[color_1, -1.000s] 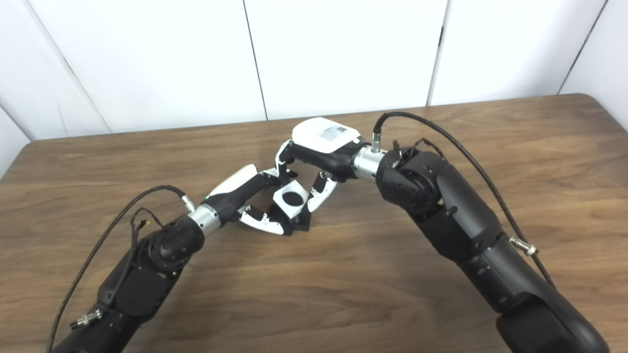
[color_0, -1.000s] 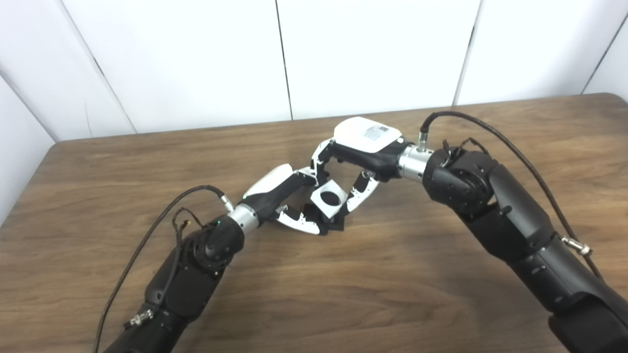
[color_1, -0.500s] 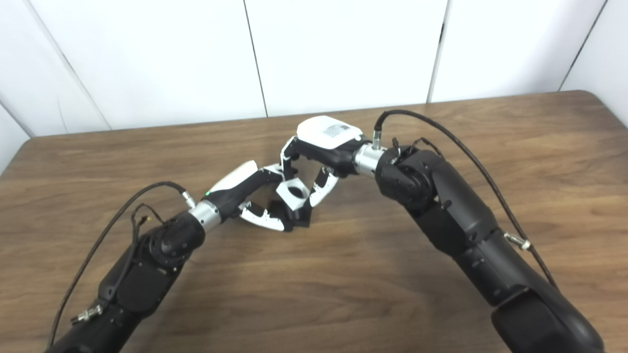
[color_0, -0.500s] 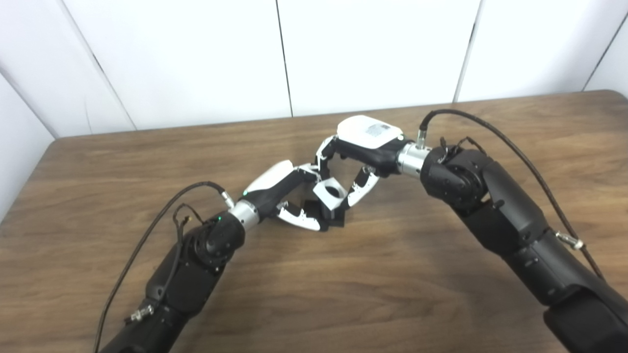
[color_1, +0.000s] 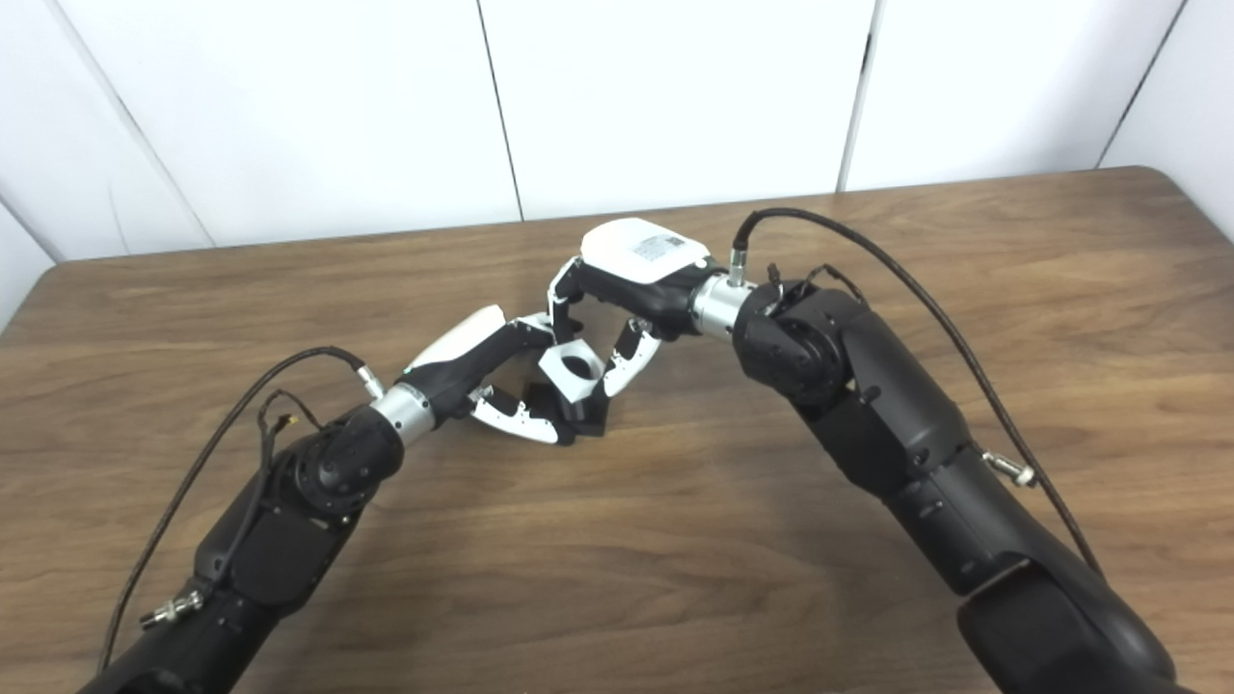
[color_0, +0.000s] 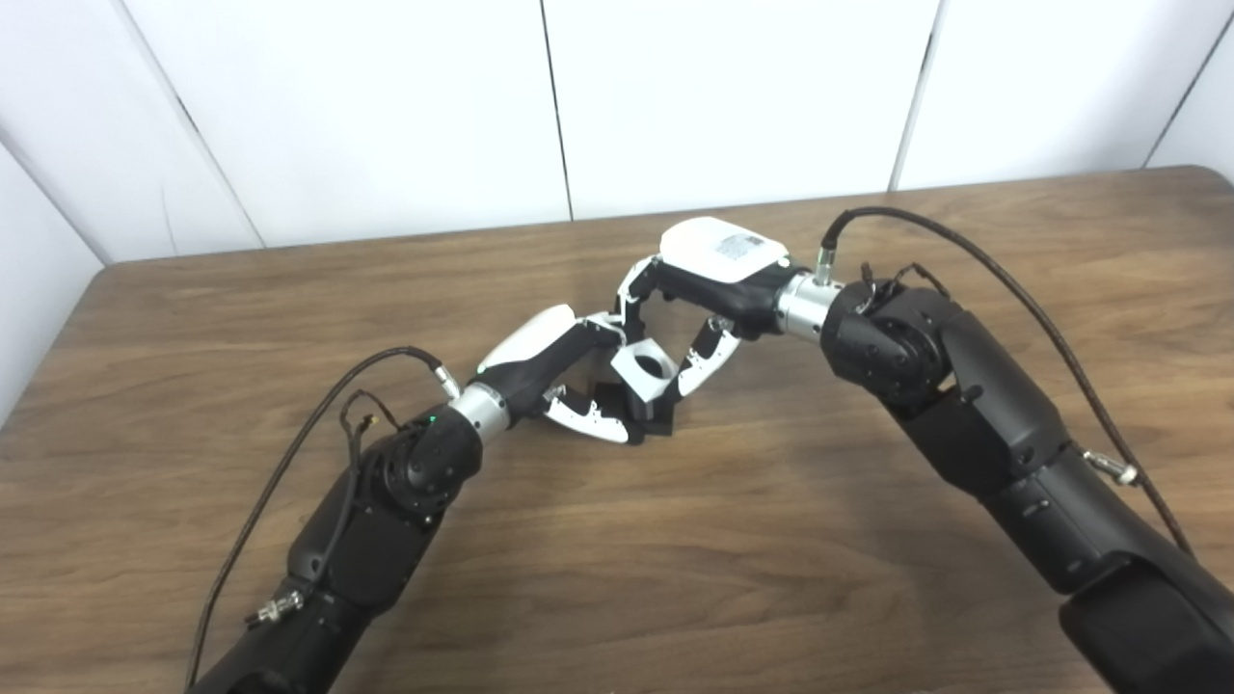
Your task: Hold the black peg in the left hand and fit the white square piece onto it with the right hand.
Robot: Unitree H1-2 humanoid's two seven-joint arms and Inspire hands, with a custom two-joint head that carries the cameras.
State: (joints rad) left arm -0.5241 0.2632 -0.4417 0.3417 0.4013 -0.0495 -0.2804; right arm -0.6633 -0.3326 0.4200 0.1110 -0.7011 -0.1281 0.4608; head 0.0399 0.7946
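Plastic, stiff and probably light: the white square piece with a round hole (color_0: 644, 370) sits pinched at its edges in your right hand (color_0: 709, 280), just above the black peg (color_0: 648, 414), which your left hand (color_0: 554, 371) clamps low on the wooden table (color_0: 771, 540).

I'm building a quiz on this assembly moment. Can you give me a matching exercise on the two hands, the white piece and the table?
Things:
1. left hand
2. right hand
3. white square piece
4. table

States:
A. brown wood
B. shows a round hole
C. shut on the black peg
D. shut on the white square piece

Pairs: 1-C, 2-D, 3-B, 4-A
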